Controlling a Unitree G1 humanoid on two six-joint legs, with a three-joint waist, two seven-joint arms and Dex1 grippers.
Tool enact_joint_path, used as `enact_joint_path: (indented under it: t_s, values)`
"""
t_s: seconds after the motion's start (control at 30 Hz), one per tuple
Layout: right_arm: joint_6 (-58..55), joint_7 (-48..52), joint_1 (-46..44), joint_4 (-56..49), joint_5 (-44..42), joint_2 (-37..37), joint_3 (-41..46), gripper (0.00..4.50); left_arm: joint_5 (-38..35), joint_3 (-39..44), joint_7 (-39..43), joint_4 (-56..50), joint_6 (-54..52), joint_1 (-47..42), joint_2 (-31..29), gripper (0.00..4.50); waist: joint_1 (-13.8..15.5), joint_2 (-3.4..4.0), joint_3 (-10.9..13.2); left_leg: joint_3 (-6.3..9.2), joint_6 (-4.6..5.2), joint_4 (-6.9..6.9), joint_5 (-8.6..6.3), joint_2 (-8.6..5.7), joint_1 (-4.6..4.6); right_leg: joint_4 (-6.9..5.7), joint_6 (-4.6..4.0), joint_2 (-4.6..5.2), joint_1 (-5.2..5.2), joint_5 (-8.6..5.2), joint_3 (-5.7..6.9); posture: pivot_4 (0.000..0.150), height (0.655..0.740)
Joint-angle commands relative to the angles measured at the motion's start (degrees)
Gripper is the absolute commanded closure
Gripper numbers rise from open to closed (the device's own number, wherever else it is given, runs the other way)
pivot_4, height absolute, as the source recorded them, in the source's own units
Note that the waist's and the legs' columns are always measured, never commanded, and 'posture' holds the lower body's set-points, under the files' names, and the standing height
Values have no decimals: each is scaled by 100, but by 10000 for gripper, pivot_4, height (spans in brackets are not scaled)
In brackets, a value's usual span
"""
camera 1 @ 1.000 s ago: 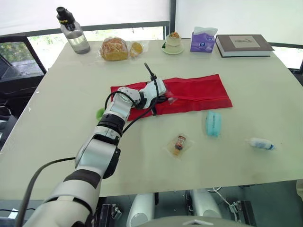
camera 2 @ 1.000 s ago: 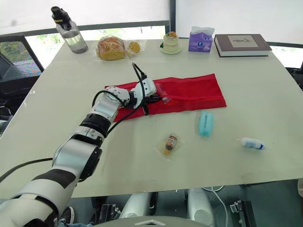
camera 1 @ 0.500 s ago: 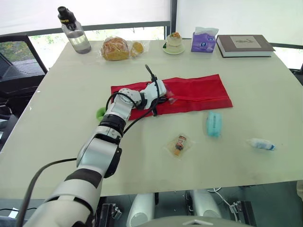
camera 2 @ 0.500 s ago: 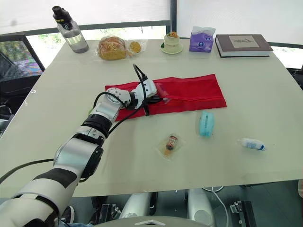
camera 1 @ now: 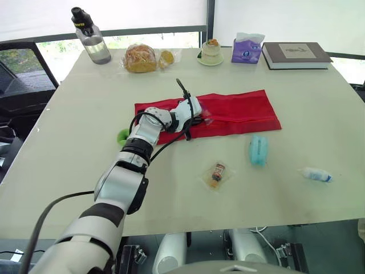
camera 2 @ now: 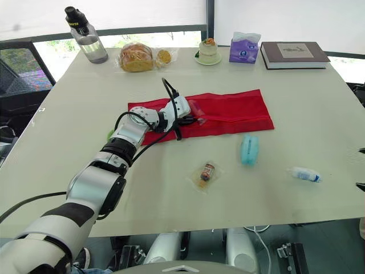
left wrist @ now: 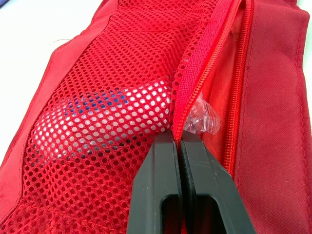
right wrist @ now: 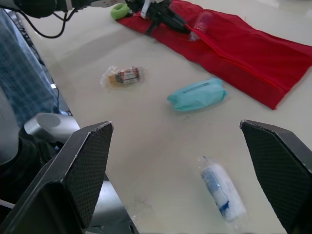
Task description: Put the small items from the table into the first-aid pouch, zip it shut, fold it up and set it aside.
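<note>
1. The pouch (camera 1: 239, 111) is matt red woven cloth; its mesh panel (left wrist: 87, 126) is open netting.
2. The table (camera 1: 80, 108) is smooth, matt and pale.
3. The left gripper (left wrist: 177, 138) is smooth, matt black plastic.
4. The wrapper (camera 1: 216, 173) is clear, glossy, crinkled plastic.

An office or a meeting room, as far as the pictures tell.
A wide pale counter (camera 1: 85, 103) stands before large windows (camera 1: 57, 50) with white roller blinds (camera 1: 114, 14) pulled partly down, and a black office chair (camera 1: 17, 74) is at its left side. Along the far edge lie everyday desk things: a thick book (camera 1: 295, 54), a purple tissue box (camera 1: 246, 51), a water bottle (camera 1: 91, 43) and a bag of bread (camera 1: 140, 59).
</note>
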State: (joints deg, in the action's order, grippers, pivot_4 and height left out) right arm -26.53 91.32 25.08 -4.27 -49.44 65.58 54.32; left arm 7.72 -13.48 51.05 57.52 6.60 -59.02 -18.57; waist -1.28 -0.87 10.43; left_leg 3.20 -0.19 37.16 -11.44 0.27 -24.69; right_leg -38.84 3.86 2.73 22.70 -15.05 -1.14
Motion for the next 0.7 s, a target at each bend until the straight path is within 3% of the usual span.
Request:
enact_joint_path:
  t_s: [0.03, 0.17, 0.43, 0.7]
  values:
    - [494, -105, -90, 78, 637, -217, -443, 554, 21, 53, 1, -23, 28, -89, -19, 45000, 19, -1, 1, 0, 0, 0, 0, 0, 0, 0, 0, 0, 0, 0, 0, 1500, 7400]
    - [1383, -695, -242, 582, 1875, -355, -1187, 554, 13, 58, -10, -22, 12, -97, 22, 45000, 49, 0, 0, -1, 0, 4, 0, 0, 1, -1, 1, 0, 0, 0, 0, 1500, 7400]
    - [2551, -1869, -946, 1131, 3267, -871, -2437, 554, 37, 36, 20, 12, 43, -161, 45, 45000, 47, 3, -2, -2, 0, 4, 1, 1, 4, -5, 0, -3, 0, 0, -1, 1500, 7400]
    - [3213, -2268, -1385, 1709, 3717, -902, -3033, 554, 39, 37, -15, 8, 38, -180, 101, 45000, 49, 4, -2, -2, 0, 4, 1, 1, 3, -4, -7, -2, 0, 4, -1, 1500, 7400]
